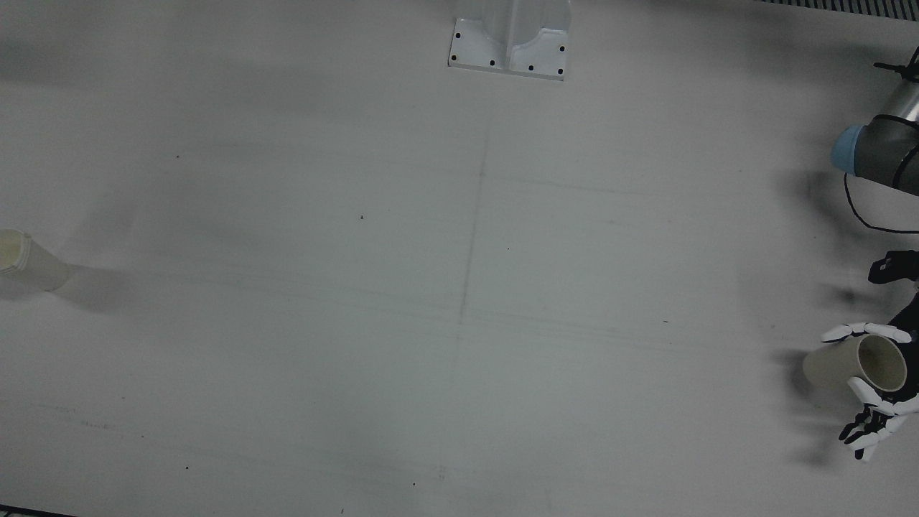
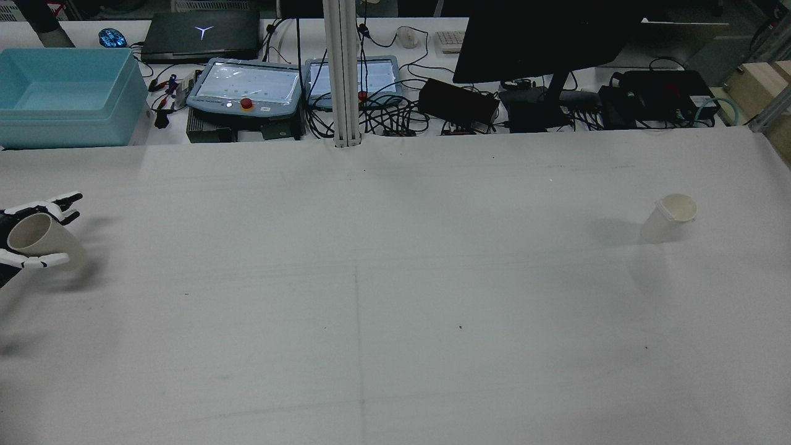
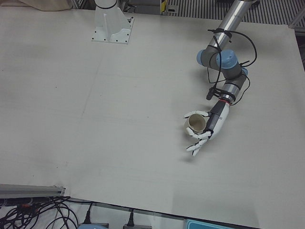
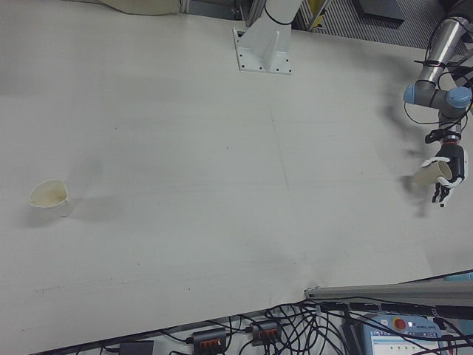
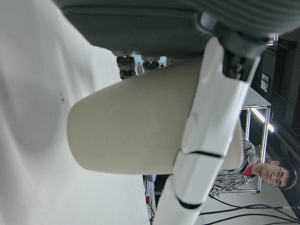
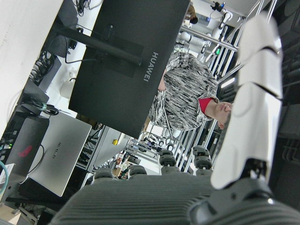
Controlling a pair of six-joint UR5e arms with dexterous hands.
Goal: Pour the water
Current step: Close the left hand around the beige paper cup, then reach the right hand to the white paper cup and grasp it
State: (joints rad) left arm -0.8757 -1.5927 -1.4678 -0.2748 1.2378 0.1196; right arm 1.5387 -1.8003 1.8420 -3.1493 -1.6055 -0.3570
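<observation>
A cream paper cup is held above the table on my left arm's side; it also shows in the rear view and the left-front view. My left hand is closed around it, with straight fingers on one side and the thumb on the other. In the left hand view the thumb lies along the cup's wall. A second cream cup stands alone at the opposite side. My right hand shows only in its own view, one straight finger, holding nothing.
A white pedestal base is bolted at the table's back middle. Beyond the far edge in the rear view are a blue bin, teach pendants, a monitor and cables. People stand behind.
</observation>
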